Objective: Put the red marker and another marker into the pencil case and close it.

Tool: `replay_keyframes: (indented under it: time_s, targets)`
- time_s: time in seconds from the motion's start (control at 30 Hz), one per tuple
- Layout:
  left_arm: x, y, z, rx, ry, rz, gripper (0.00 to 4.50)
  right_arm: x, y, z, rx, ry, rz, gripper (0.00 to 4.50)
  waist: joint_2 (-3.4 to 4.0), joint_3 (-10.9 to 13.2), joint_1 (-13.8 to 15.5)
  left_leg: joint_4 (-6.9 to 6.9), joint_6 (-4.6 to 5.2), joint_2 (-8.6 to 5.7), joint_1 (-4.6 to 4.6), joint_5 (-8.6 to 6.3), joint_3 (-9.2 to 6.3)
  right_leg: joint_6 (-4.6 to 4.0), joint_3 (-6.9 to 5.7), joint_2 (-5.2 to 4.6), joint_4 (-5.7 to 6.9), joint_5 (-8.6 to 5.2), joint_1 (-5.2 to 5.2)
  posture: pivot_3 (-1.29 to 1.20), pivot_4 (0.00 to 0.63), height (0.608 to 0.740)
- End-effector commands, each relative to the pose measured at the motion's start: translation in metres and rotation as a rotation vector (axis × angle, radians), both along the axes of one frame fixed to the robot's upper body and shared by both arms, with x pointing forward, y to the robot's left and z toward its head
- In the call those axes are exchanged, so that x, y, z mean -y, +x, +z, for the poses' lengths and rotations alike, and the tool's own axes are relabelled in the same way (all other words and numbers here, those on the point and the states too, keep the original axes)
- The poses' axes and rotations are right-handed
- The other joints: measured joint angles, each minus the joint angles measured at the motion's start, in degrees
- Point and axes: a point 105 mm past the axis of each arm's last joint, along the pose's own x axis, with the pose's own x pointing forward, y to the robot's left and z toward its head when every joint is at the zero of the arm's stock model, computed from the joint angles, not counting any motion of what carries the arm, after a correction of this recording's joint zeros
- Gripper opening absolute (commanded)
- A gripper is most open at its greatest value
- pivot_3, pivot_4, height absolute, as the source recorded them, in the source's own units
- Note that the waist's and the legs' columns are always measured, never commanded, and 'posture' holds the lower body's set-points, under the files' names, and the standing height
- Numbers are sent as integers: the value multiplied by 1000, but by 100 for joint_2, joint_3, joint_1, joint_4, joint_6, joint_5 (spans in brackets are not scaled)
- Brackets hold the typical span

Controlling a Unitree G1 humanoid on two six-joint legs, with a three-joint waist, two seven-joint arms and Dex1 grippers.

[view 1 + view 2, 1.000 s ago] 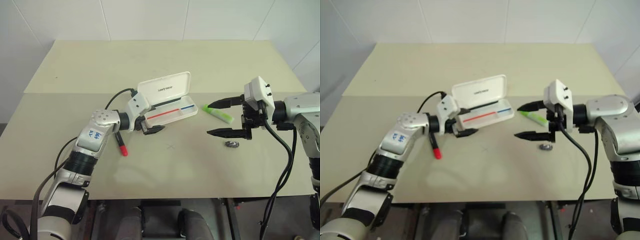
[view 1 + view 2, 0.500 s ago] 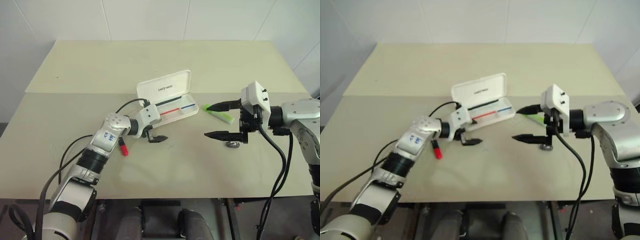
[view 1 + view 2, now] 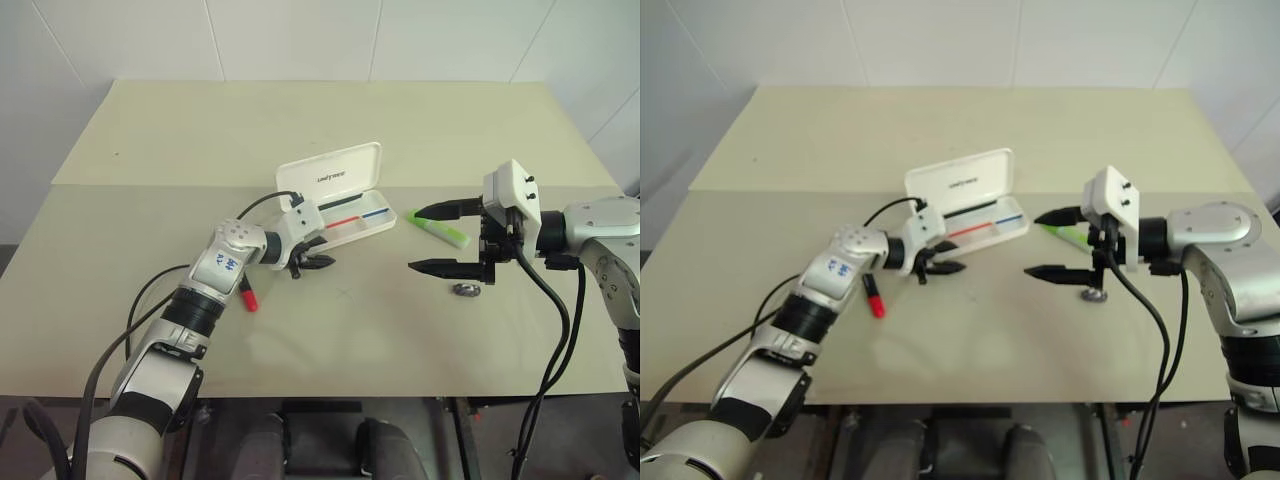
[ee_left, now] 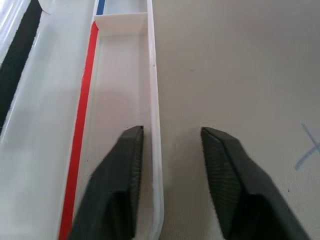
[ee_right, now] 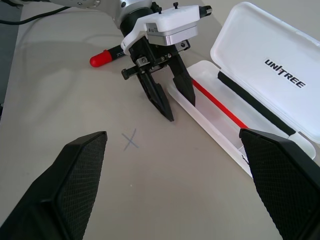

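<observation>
**Left fingers astride the open case's front wall**

While spread across the whole lower frame, beige table (image 3: pixel 330 130), bare at its far half. At centre, slightly above mid-frame: pencil case (image 3: pixel 360 220), white, lid swung up and back, tray showing red and blue stripes along its floor. Reaching in from lower left, left gripper (image 3: pixel 318 263), fingers narrowed but not closed, one finger (image 4: pixel 117 187) inside the tray and the other outside on the table, the thin front wall between them; whether actually pinching the wall, cannot tell. At right of frame, right gripper (image 3: pixel 438 240), fingers spread wide, nothing between them, hanging above the table. Just beyond its upper finger, right of the case: lime-green marker (image 3: pixel 438 229), lying flat on the table, apart from the case. Left of centre, partly under the left forearm: red marker (image 3: pixel 247 295), on the table, red end toward the bottom edge. Below the right gripper: small grey lump (image 3: pixel 464 290).
</observation>
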Motion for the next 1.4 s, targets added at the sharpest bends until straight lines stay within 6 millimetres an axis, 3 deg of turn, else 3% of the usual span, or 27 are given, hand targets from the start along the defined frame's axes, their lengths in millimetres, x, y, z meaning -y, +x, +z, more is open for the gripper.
replay_keyframes:
  time_s: [0.03,0.1,0.23,0.43,1.13,1.2,1.23,1.27,1.4]
  targets:
    - [1,-3,11,37,-22,-30,608,0,-3,17,71,9,10,4500,0,0,4,0,0,0,0,0,0,0,0,0,0,0,0,0,150,740]
    - [1,-5,13,43,-25,-46,15,0,-3,17,72,9,11,4500,0,0,12,-1,0,0,0,0,0,0,0,0,-1,0,-1,0,150,740]
    - [1,-18,18,106,-2,-106,15,4,1,27,87,7,-1,4500,0,0,10,0,0,0,0,0,2,0,2,0,0,0,-2,0,150,740]
    - [-2,-45,18,140,43,-172,15,13,-9,24,49,-33,29,4500,0,0,41,-4,1,1,-2,0,1,0,1,0,-4,0,-3,0,150,740]
    - [-2,-47,18,137,45,-167,15,13,-9,24,47,-33,32,4500,0,0,53,5,6,1,-1,-4,-1,2,-1,0,-4,1,5,0,150,740]
    - [-7,-111,1,75,78,-329,15,21,-13,13,-9,-54,1,4500,-6,-3,-26,1,6,1,-3,-4,1,2,1,0,-5,1,-2,0,150,740]
    - [-7,-133,-2,50,88,-383,15,23,-14,10,-24,-60,-8,4500,-4,-4,-61,-13,2,6,1,-11,-3,2,10,0,-15,1,2,0,150,740]
    - [-7,-145,-3,36,90,-408,15,23,-15,8,-32,-63,-11,4500,0,-2,-77,-12,2,7,8,-19,-6,5,10,0,-21,-2,9,0,150,740]
    - [-6,-147,2,33,70,-390,15,23,-14,8,-32,-61,-11,4500,6,0,13,20,4,6,14,-21,-13,4,-5,0,-33,-1,28,0,150,740]
